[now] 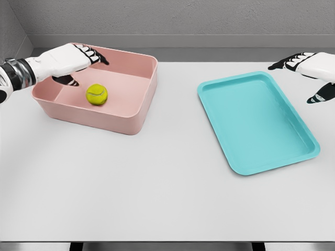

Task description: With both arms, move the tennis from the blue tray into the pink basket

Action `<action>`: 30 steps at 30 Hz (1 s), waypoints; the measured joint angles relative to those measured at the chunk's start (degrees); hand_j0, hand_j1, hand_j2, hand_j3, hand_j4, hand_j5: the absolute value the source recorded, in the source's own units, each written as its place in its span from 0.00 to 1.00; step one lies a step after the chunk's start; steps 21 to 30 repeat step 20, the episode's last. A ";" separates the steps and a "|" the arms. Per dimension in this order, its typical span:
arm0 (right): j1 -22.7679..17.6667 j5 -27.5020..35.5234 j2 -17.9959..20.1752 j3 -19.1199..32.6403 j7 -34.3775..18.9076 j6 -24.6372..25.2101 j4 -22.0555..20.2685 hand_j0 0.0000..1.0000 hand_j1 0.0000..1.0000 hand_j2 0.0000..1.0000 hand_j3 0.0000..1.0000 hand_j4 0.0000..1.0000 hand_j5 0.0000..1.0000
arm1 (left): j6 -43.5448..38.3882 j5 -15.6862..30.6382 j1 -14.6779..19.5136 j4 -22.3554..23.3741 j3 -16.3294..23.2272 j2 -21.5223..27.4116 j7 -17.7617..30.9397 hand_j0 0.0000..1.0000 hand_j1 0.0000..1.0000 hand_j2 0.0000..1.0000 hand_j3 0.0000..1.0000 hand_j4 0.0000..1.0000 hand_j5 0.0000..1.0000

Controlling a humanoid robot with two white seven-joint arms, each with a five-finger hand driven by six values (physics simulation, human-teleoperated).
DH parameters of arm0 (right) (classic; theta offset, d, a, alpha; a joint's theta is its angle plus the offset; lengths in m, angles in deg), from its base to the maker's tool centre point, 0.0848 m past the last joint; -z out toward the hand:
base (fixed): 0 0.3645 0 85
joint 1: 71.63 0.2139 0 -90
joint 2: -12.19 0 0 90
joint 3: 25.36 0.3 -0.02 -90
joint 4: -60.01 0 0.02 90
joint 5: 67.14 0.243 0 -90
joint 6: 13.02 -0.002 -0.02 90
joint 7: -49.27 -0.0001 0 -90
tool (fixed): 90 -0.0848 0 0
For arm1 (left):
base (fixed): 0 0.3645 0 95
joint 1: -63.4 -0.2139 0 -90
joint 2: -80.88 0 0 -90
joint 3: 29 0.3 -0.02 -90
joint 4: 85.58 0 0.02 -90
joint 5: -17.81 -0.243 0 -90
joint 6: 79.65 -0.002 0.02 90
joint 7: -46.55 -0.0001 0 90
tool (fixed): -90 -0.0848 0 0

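One tennis ball (97, 94) is lying inside the pink basket (137, 111); the blue tray (293, 155) is sitting bare. Left hand (70, 61), fingers spread, is hovering above; right hand (309, 70) is hanging open. Placement looks finished; next, both arms need withdrawing.

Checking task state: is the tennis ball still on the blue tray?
No. The tennis ball lies inside the pink basket, and the blue tray holds nothing.

A broad white table (157, 193) spreads beneath both robot hands and runs on past them toward the near edge. Behind the hands, a grey textured wall (172, 18) rises, with a darker strip of floor (220, 53) at its foot.
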 measured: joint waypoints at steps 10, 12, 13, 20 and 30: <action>0.00 0.00 0.03 0.00 0.00 0.00 0.00 1.00 1.00 1.00 1.00 1.00 1.00 | 0.01 19.00 -2.63 -8.03 -0.96 8.84 -0.14 1.00 1.00 1.00 1.00 1.00 1.00; 0.00 0.00 0.04 0.00 0.00 0.00 -0.02 1.00 1.00 1.00 1.00 1.00 1.00 | 0.02 21.59 -5.62 -11.12 -0.94 11.77 -0.16 1.00 1.00 1.00 1.00 1.00 1.00; 0.00 -0.01 0.04 0.00 0.00 0.00 -0.02 1.00 1.00 1.00 1.00 1.00 1.00 | 0.01 22.74 -7.21 -12.56 -0.98 13.20 -0.16 1.00 1.00 1.00 1.00 1.00 1.00; 0.00 0.00 0.10 0.00 0.00 0.00 -0.08 1.00 1.00 1.00 1.00 1.00 1.00 | -0.01 25.49 -9.58 -18.74 -1.43 18.28 -0.05 1.00 1.00 1.00 1.00 1.00 1.00; 0.00 0.00 0.10 0.00 0.00 0.00 -0.08 1.00 1.00 1.00 1.00 1.00 1.00 | -0.01 25.49 -9.58 -18.74 -1.43 18.28 -0.05 1.00 1.00 1.00 1.00 1.00 1.00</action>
